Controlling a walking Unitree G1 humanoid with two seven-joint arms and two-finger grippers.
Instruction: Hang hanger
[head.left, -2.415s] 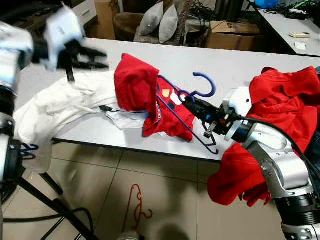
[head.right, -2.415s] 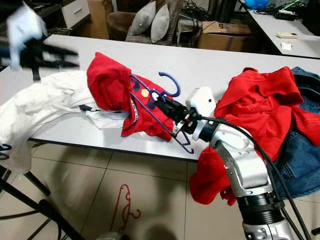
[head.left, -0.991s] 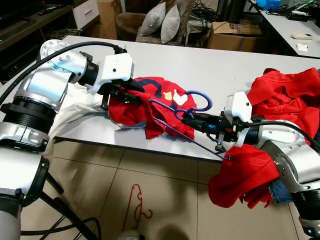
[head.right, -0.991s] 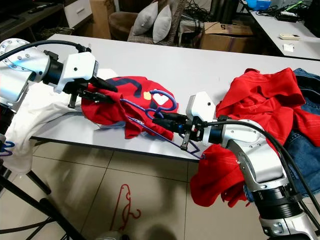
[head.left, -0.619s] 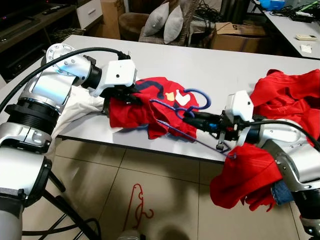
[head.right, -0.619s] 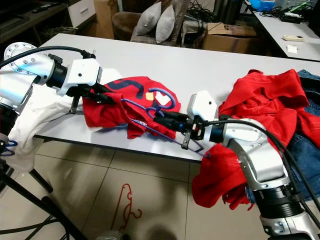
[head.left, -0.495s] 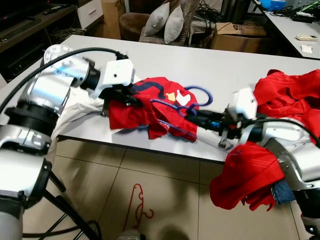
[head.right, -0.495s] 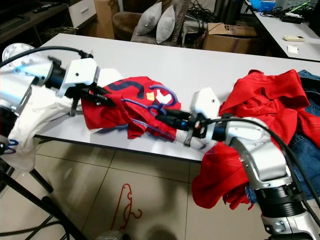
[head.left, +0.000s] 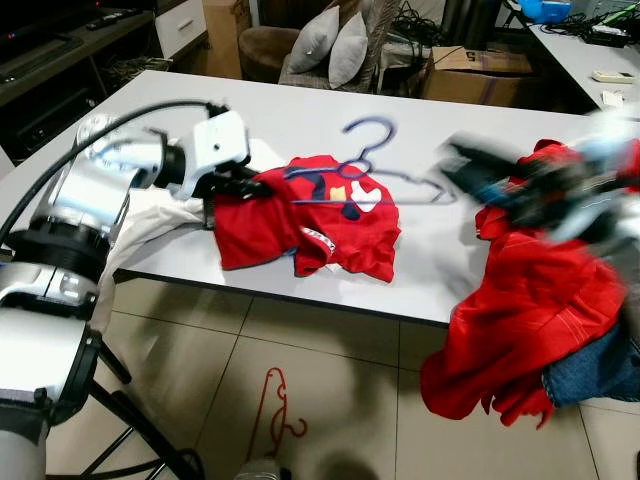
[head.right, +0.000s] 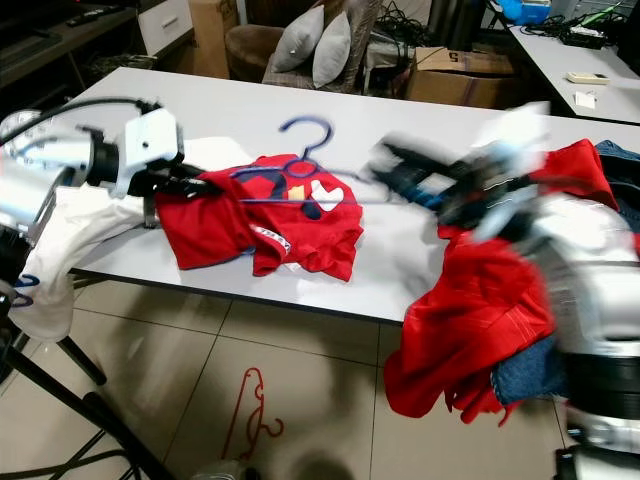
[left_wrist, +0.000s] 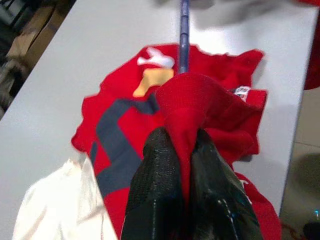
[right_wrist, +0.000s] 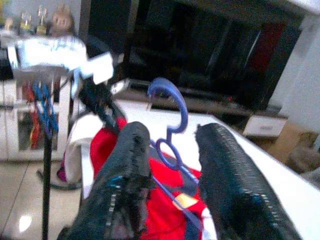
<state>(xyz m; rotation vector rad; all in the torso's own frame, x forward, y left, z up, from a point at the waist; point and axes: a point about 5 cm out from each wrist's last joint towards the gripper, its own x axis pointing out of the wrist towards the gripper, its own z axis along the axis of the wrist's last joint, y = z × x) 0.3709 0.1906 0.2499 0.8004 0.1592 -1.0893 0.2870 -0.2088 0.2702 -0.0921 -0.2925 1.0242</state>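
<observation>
A red shirt (head.left: 330, 215) with a navy stripe lies spread on the white counter (head.left: 300, 110), near its front edge. The left end effector (left_wrist: 182, 165) has its two black fingers closed tight on a bunched fold of that shirt, at the garment's 9 o'clock side in the head views.

The blue hanger (head.left: 375, 170) stands over the shirt's far edge, its hook (head.left: 366, 132) pointing up toward 12 o'clock and its bar running off toward 3 o'clock. The right end effector (head.left: 475, 180) is heavily blurred at the 3 o'clock end of that bar. In its wrist view the two fingers (right_wrist: 125, 170) stand apart with the hanger's hook and neck between them, touching neither as far as can be seen.

A white garment (head.left: 150, 215) drapes off the counter at 9 o'clock. A pile of red clothes (head.left: 540, 300) hangs over the edge at 3 o'clock. A red hanger (head.left: 275, 410) lies on the tiled floor (head.left: 330, 390).
</observation>
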